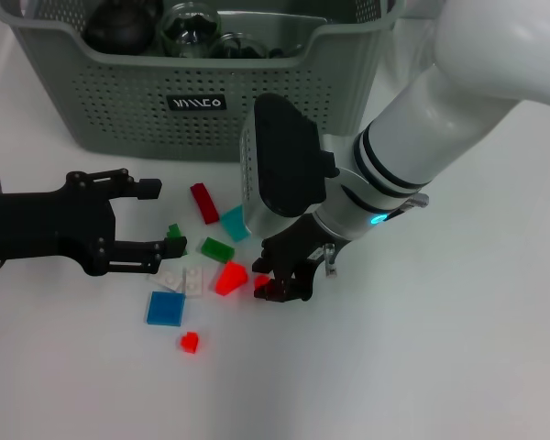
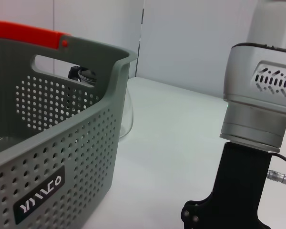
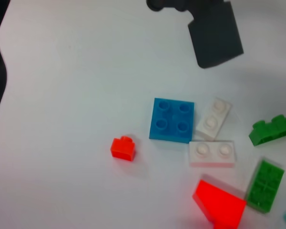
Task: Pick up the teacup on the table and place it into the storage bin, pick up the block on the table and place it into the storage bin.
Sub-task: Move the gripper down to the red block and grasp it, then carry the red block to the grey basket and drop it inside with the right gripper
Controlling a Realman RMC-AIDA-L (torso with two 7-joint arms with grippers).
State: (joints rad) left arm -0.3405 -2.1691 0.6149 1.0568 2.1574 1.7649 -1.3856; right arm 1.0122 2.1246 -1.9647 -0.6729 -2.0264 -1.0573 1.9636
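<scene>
The grey-green storage bin stands at the far side of the table, and its perforated wall fills the left part of the left wrist view. I cannot make out the teacup. Loose blocks lie in front of the bin: a blue square plate, a red wedge and a small red block. My right gripper is down at the table beside the wedge, part open around another small red block. My left gripper lies open at the left of the blocks.
A dark pot and glassware sit inside the bin. A clear glass vessel shows behind the bin's corner. Green, white, red and teal blocks lie between the grippers.
</scene>
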